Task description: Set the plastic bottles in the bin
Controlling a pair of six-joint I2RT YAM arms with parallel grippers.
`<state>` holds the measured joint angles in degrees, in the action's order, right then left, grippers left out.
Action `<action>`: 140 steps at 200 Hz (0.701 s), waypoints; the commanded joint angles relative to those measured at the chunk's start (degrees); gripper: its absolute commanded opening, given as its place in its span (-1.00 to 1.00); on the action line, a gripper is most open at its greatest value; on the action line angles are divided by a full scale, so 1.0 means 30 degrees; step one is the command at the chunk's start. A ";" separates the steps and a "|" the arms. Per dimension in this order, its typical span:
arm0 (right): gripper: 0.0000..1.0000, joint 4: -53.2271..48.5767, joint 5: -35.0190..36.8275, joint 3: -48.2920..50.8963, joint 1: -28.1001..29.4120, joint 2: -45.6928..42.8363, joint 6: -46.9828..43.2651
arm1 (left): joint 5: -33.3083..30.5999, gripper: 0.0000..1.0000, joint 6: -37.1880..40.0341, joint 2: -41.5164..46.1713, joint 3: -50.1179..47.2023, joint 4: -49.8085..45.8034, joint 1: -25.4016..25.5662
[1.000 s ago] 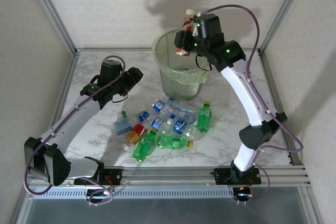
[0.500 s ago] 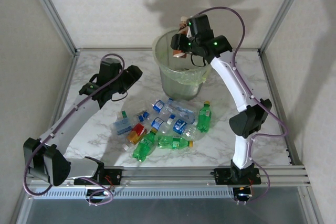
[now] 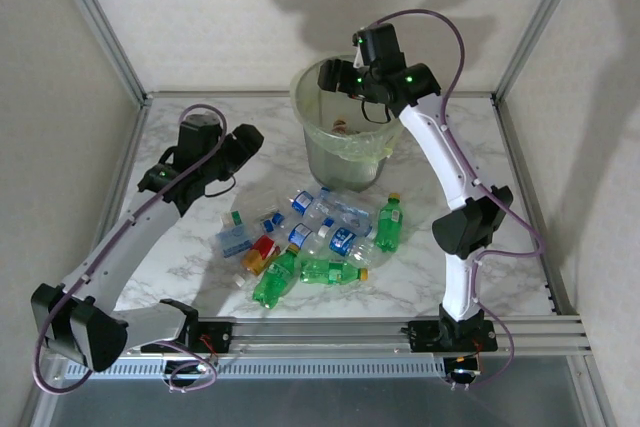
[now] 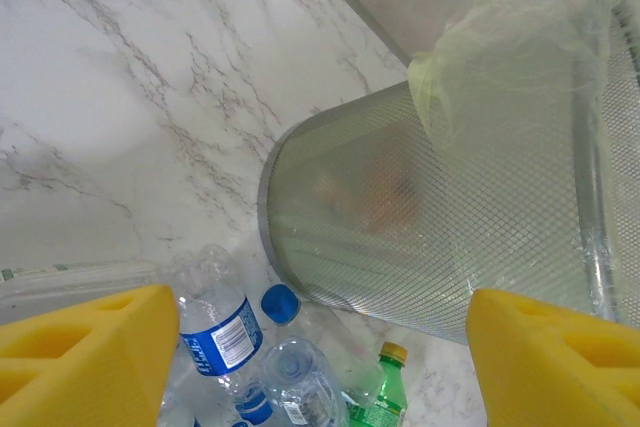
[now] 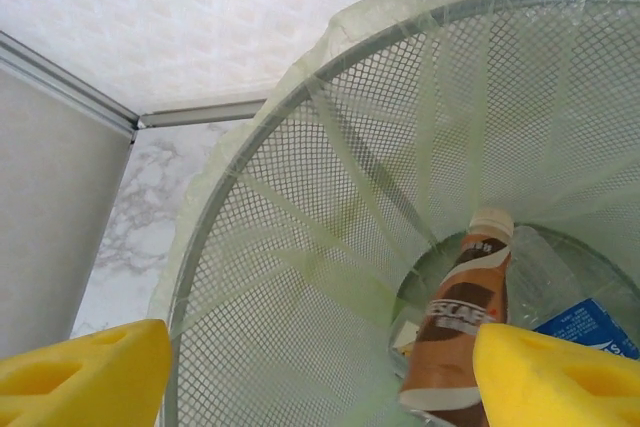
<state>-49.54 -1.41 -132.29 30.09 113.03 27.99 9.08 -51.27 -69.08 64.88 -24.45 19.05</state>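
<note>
Over the mesh bin (image 5: 300, 247) (brown-labelled bottle (image 5: 455, 337) inside) the right tool (image 5: 320, 377) gapes empty; left tool (image 4: 320, 357) likewise.

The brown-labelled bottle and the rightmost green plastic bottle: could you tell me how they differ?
The brown-labelled bottle is inside the green-lined mesh bin, cap up; the rightmost green plastic bottle lies on the marble table. One has a cream cap, the other yellow. Both are ungripped.

Your right hand (image 3: 330, 77) hangs over the open mouth of the bin (image 3: 330, 162); a brown bottle (image 5: 455, 332) stands inside. The bottle pile (image 3: 320, 237) crowds the surface (image 3: 275, 112) in front.
</note>
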 commanded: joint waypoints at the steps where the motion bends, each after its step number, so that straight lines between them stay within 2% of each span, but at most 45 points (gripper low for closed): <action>1: 0.57 -0.0010 -0.0274 0.0303 0.0076 -0.1852 0.0249 | -0.0738 0.52 -0.0313 0.0681 -0.0623 -0.0917 -0.0116; 84: 0.59 0.3738 -0.0320 1.0196 0.3019 -0.9832 0.0103 | -0.0692 0.68 -0.1946 0.0318 -0.2321 -0.1620 -0.0300; 106: 0.61 0.4483 -0.0818 1.1785 0.3141 -1.0874 0.0735 | -0.1403 0.70 -0.2746 0.0609 -0.2912 -0.2103 -0.0169; 140: 0.61 0.4602 -0.0221 1.2894 0.3945 -1.1418 0.1020 | -0.1822 0.70 -0.5134 0.1603 -0.4635 -0.2562 0.0166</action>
<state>-38.26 -2.85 -95.74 40.47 79.85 29.76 6.42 -60.03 -67.05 53.89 -28.60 18.35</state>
